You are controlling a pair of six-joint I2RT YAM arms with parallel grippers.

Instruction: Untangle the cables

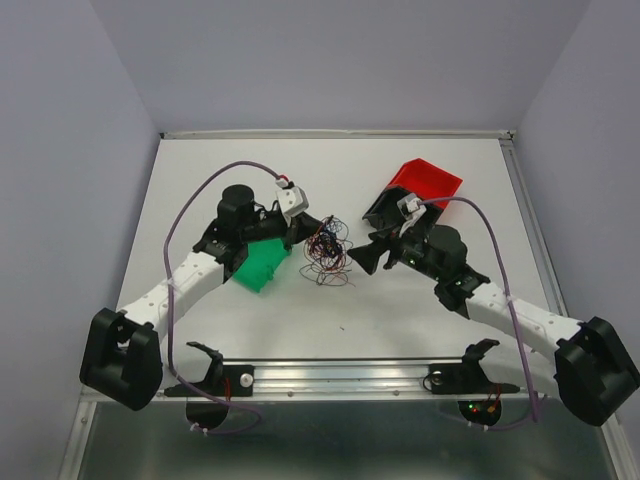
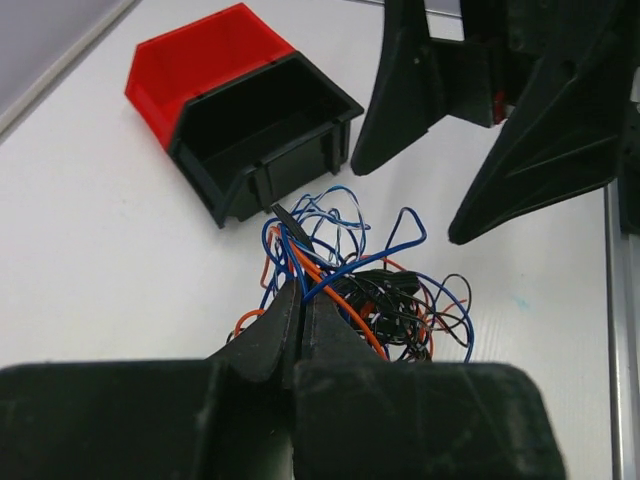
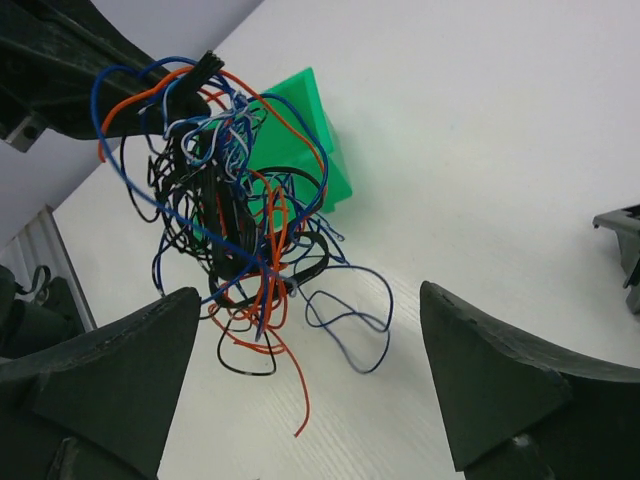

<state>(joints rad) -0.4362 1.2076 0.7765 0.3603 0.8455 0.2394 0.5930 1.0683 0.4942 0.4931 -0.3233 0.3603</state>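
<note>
The cables (image 3: 230, 220) are a curly bundle of thin black, orange-red and blue wires (image 1: 328, 250) above the middle of the table. My left gripper (image 2: 302, 295) is shut on strands at the top of the bundle (image 2: 385, 295), which hangs from it with loose loops dangling in the air. Seen from above, that gripper (image 1: 303, 228) is at the bundle's upper left. My right gripper (image 1: 362, 253) faces the bundle from the right. Its jaws (image 3: 310, 350) stand wide open and hold nothing; a blue loop and an orange end lie between and ahead of the fingers.
A green bin (image 1: 262, 262) sits under the left arm, just behind the bundle in the right wrist view (image 3: 312, 130). A red and black bin (image 1: 425, 182) stands at the back right behind the right wrist, open side toward the bundle (image 2: 215, 55).
</note>
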